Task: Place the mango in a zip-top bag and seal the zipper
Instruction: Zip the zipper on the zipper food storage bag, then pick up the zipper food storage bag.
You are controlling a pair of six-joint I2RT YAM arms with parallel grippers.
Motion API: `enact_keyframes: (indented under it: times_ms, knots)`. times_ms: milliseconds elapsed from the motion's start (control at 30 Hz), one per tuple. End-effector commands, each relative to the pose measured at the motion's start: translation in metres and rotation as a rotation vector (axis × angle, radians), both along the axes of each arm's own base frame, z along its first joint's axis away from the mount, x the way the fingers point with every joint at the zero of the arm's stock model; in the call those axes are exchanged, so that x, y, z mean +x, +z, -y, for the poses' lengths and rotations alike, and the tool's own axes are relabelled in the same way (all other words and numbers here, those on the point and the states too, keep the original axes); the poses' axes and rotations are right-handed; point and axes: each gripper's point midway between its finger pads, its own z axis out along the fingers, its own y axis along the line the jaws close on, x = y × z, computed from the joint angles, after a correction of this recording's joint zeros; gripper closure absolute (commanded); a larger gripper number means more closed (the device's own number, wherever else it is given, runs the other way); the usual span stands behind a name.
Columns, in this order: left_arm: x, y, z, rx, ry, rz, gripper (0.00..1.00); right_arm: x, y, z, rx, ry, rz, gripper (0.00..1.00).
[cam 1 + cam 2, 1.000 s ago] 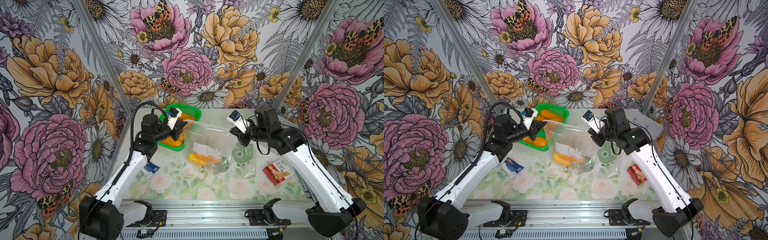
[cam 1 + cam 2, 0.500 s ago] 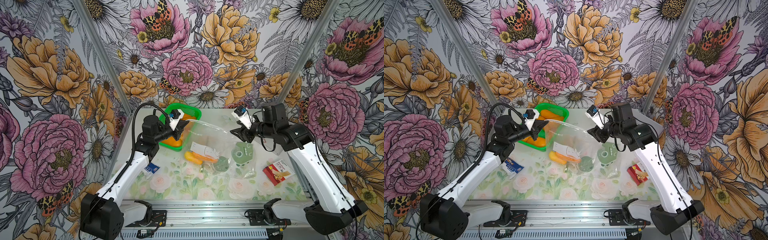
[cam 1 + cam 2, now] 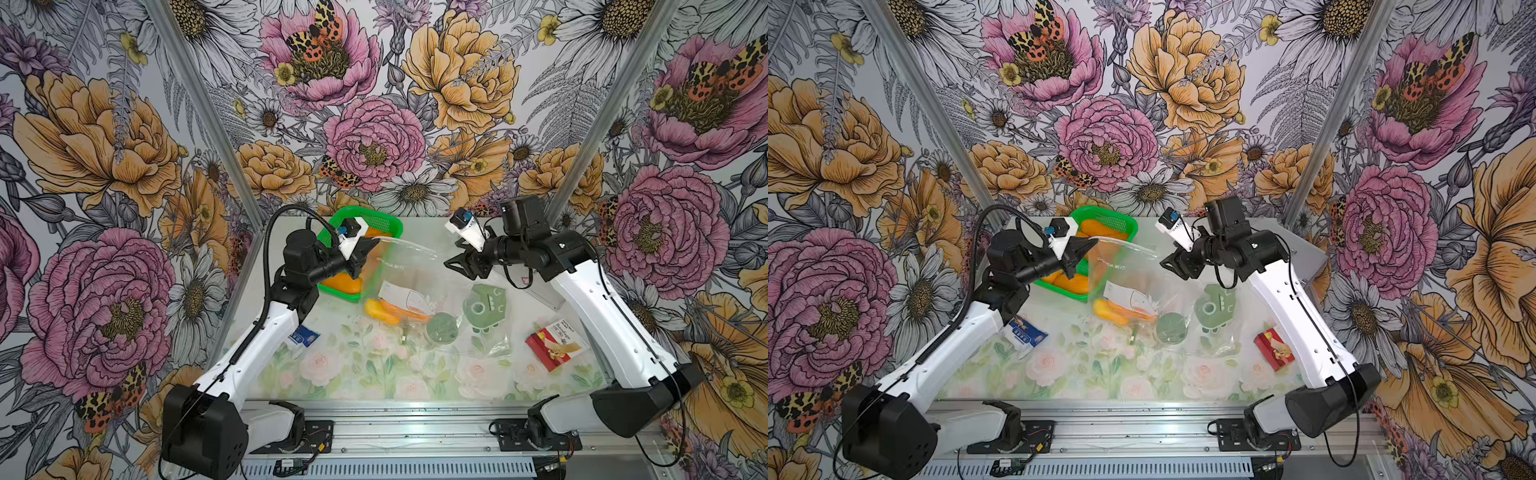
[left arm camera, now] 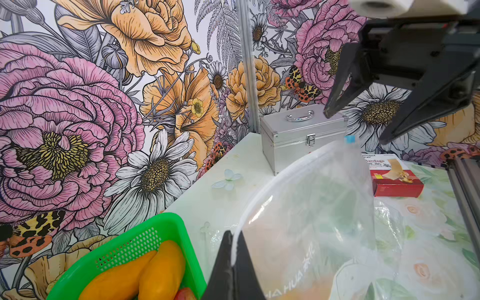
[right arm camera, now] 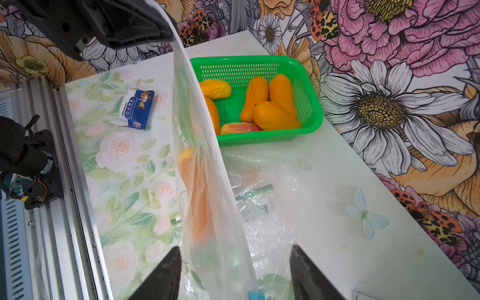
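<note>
While the left gripper (image 3: 370,246) still pinches a corner of the bag (image 3: 401,270), left of the middle, the mango (image 3: 375,309) lies low inside it. Right of that, the right gripper (image 3: 459,266) has let go and now gapes wide.

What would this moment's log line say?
left tool: shut on zip-top bag corner | right tool: open around bag edge | mango: inside bag
</note>
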Motion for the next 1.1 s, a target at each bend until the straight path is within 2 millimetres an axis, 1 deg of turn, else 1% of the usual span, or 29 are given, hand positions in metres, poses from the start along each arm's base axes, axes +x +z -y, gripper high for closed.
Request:
enact_keyframes:
  times_ms: [0,133,200,233,300,333,400,467,500,533,567,600,667,700,733,833,867,1067]
  knots:
    - [-0.007,0.012,0.004,-0.018,-0.038,0.047,1.00,0.007,0.003,-0.012,0.032,0.042,-0.016,0.32]
    - [-0.005,0.013,0.004,-0.022,-0.034,0.043,1.00,0.015,-0.007,-0.025,0.056,0.079,-0.066,0.32]
    - [-0.003,0.013,0.004,-0.029,-0.030,0.037,1.00,0.013,-0.010,-0.032,0.083,0.110,-0.097,0.32]
    - [-0.003,0.014,0.005,-0.033,-0.028,0.035,1.00,0.012,-0.011,-0.035,0.097,0.124,-0.113,0.32]
    - [-0.002,0.015,0.005,-0.042,-0.025,0.029,1.00,0.010,-0.015,-0.041,0.117,0.145,-0.144,0.37]
    - [-0.001,0.016,0.004,-0.045,-0.016,0.027,1.00,0.010,-0.017,-0.043,0.121,0.148,-0.158,0.43]
    - [0.001,0.017,0.003,-0.053,0.002,0.022,1.00,0.009,-0.021,-0.047,0.122,0.147,-0.179,0.64]
    - [0.004,0.018,0.000,-0.066,0.029,0.011,1.00,0.009,-0.018,-0.048,0.130,0.134,-0.186,0.87]
    - [0.005,0.020,-0.001,-0.075,0.039,0.003,1.00,0.008,-0.015,-0.049,0.131,0.129,-0.182,0.94]
    - [0.005,0.022,-0.002,-0.087,0.049,-0.005,1.00,0.008,-0.007,-0.048,0.132,0.106,-0.164,1.00]
    - [0.006,0.023,-0.005,-0.100,0.066,-0.015,1.00,0.007,0.000,-0.047,0.133,0.081,-0.146,1.00]
    - [0.007,0.025,-0.006,-0.114,0.079,-0.026,0.96,0.007,0.009,-0.046,0.135,0.052,-0.122,1.00]
    - [0.007,0.031,-0.010,-0.154,0.105,-0.055,0.81,0.007,0.030,-0.040,0.155,-0.019,-0.069,1.00]
    - [0.007,0.034,-0.010,-0.174,0.109,-0.068,0.69,0.006,0.040,-0.037,0.168,-0.050,-0.050,1.00]
    - [0.006,0.037,-0.011,-0.197,0.113,-0.084,0.52,0.005,0.049,-0.032,0.182,-0.084,-0.035,1.00]
    - [0.007,0.049,-0.014,-0.276,0.149,-0.135,0.10,0.007,0.071,-0.017,0.207,-0.204,0.002,1.00]
    - [0.008,0.053,-0.015,-0.299,0.166,-0.145,0.01,0.008,0.076,-0.011,0.212,-0.241,0.014,1.00]
    - [0.003,0.075,-0.023,-0.413,0.239,-0.178,0.01,0.025,0.099,0.026,0.230,-0.487,0.079,1.00]
